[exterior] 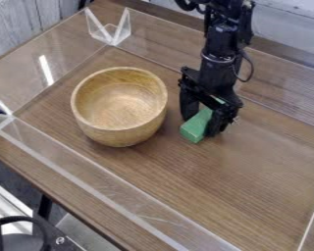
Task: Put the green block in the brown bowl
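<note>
Green block lies on the wooden table, just right of the brown bowl. My gripper points down, jaws wide around it. I should close squarely on its sides before I lift.

No readable text, label, brand, number or sign (any surface in view).

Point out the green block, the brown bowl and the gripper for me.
green block (pixel 196 127), camera view, on its visible front face.
brown bowl (pixel 118 125), camera view, on its outer front wall.
gripper (pixel 207 116), camera view, midway between its open fingertips.
</note>
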Controlling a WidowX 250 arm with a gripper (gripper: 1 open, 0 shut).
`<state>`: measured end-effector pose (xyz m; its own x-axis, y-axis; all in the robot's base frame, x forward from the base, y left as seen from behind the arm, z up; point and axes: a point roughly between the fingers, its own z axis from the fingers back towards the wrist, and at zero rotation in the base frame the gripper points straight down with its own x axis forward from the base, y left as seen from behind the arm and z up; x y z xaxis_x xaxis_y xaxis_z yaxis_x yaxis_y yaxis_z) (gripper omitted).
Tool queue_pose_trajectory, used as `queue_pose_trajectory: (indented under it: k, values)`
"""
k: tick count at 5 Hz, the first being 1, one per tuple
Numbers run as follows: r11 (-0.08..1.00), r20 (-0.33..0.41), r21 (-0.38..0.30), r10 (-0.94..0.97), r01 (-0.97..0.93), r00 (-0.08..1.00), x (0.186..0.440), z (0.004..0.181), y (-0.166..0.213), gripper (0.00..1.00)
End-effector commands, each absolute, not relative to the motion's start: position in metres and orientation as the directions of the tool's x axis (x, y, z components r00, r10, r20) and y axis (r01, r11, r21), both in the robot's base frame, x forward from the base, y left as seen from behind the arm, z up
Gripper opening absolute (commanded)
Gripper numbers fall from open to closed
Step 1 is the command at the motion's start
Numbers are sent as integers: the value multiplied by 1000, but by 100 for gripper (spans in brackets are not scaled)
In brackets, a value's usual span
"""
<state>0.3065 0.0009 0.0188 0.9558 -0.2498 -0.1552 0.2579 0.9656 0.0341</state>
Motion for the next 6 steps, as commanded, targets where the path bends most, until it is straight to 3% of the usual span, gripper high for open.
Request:
queue_pose_trajectory:
  k: [1, 2, 3, 6]
  values:
    - [966, -158, 40, -245, 254, 957, 306, 21, 6, 100]
    - [967, -156, 37, -244, 253, 957, 307, 21, 7, 0]
    - [967, -154, 36, -243, 252, 958, 306, 23, 7, 0]
    - [970, -93, 57, -232, 238, 968, 300, 69, 17, 0]
